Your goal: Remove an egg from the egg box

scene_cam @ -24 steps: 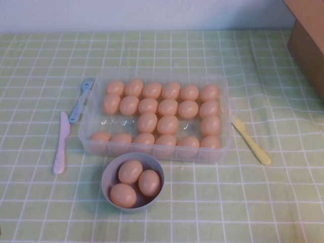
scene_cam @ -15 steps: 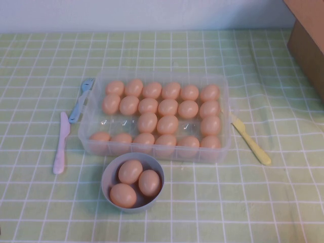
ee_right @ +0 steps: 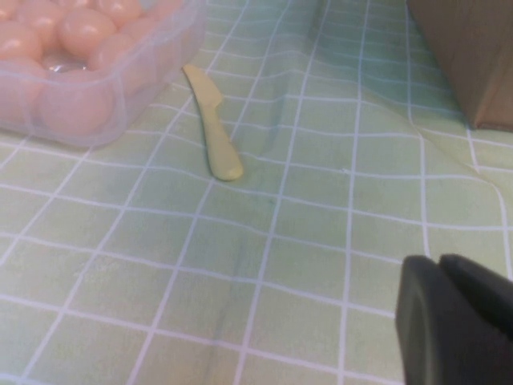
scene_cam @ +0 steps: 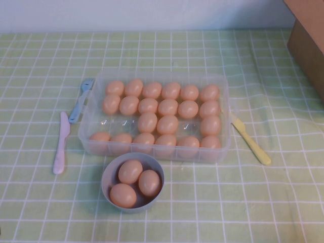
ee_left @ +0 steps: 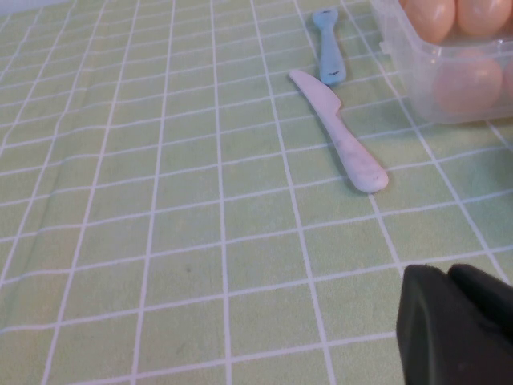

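The egg (scene_cam: 147, 122) is seen in the box (scene_cam: 221, 150), among roughly twenty alike set in rows; a few cups in the third row are left bare. The box is placed at the middle of the surface (scene_cam: 243, 202), which is covered by a green checked cloth. Just in front of the box a bowl (scene_cam: 158, 174) is found, with three eggs lying in it. A pink knife (scene_cam: 61, 144) and a blue fork (scene_cam: 81, 99) are laid to the left of the box, a yellow knife (scene_cam: 250, 140) to its right, and a brown carton (scene_cam: 307, 38) stands well beyond its far right corner.

No egg is gripped, and only a sliver of the left arm is seen from above, so the step in hand is judged to be the approach, not yet begun. The left pincer (ee_left: 465, 281) is held low over the cloth, left of the box and nearer than the pink knife; it is closed. The right pincer (ee_right: 453, 273) is held low, right of the box and nearer than the yellow knife, and it is closed. Both are well apart from the egg. The next move is judged to call for a pincer to be opened, raised over the box wall and lowered around one egg.
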You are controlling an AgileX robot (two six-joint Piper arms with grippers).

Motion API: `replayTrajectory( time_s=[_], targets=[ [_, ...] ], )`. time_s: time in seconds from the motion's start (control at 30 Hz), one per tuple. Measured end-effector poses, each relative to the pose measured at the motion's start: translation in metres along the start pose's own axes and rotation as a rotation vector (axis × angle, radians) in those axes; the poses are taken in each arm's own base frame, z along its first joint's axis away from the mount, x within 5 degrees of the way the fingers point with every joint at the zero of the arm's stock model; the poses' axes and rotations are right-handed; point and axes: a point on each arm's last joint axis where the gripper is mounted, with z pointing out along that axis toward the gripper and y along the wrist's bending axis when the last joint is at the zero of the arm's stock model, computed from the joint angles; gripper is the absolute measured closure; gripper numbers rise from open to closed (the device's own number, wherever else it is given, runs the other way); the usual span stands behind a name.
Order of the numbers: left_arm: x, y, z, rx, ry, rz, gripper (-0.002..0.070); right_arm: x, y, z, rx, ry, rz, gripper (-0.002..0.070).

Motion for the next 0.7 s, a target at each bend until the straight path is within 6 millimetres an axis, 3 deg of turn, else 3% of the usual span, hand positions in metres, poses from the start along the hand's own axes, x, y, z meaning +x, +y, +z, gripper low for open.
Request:
replayTrajectory(
  time_s=[0.7],
  targets=[
    [0.0,0.0,0.0,0.0,0.0,0.0,0.0678,-0.0051,0.0035,-0.0002,-0.042,-0.053,0.14,0.0694]
  ],
)
